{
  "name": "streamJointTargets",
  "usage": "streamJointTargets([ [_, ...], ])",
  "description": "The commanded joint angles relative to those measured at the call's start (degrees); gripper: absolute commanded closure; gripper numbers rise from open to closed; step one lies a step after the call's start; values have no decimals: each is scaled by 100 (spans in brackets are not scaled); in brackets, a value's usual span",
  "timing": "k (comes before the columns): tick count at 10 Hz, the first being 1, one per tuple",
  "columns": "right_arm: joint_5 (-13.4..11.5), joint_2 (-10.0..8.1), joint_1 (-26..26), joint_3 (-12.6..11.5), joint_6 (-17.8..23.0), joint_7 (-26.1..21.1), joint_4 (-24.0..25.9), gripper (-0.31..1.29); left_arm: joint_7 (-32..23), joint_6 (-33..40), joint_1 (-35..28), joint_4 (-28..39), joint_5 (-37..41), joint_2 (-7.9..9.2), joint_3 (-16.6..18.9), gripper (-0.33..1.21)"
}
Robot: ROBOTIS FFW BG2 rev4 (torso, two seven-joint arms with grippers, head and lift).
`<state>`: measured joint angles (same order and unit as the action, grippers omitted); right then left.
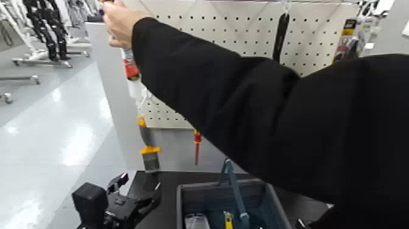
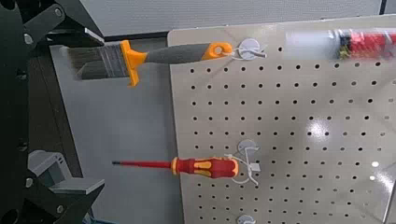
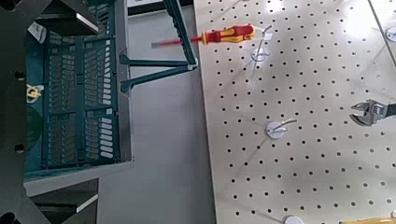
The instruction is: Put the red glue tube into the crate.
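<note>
The red glue tube [image 1: 131,68] hangs against the white pegboard [image 1: 243,30], and a person's hand [image 1: 118,21] grips its upper end. It also shows in the left wrist view [image 2: 347,43]. The dark grey crate [image 1: 188,204] with its blue-grey bar handle [image 1: 234,186] stands on the dark table below; it also shows in the right wrist view [image 3: 79,98]. My left gripper [image 1: 132,193] is open and empty, low, left of the crate and well below the tube. My right gripper [image 3: 70,105] is open above the crate and is hidden in the head view.
The person's black sleeve [image 1: 274,109] crosses most of the head view. On the pegboard hang a paintbrush [image 2: 121,61], a red-and-yellow screwdriver [image 2: 201,168] and a wrench [image 3: 374,112]. Small items lie in the crate. Open grey floor [image 1: 48,122] lies to the left.
</note>
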<state>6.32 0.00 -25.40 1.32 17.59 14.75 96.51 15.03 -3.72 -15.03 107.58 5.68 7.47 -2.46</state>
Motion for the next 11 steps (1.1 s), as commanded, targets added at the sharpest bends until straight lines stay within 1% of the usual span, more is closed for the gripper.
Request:
streamJointTargets([
  [1,-8,62,8,0,-1,1,0,7,9,3,1,0,-6,9,0,23],
  [11,-8,62,8,0,-1,1,8,7,140,108,18,-35,3,9,35,23],
])
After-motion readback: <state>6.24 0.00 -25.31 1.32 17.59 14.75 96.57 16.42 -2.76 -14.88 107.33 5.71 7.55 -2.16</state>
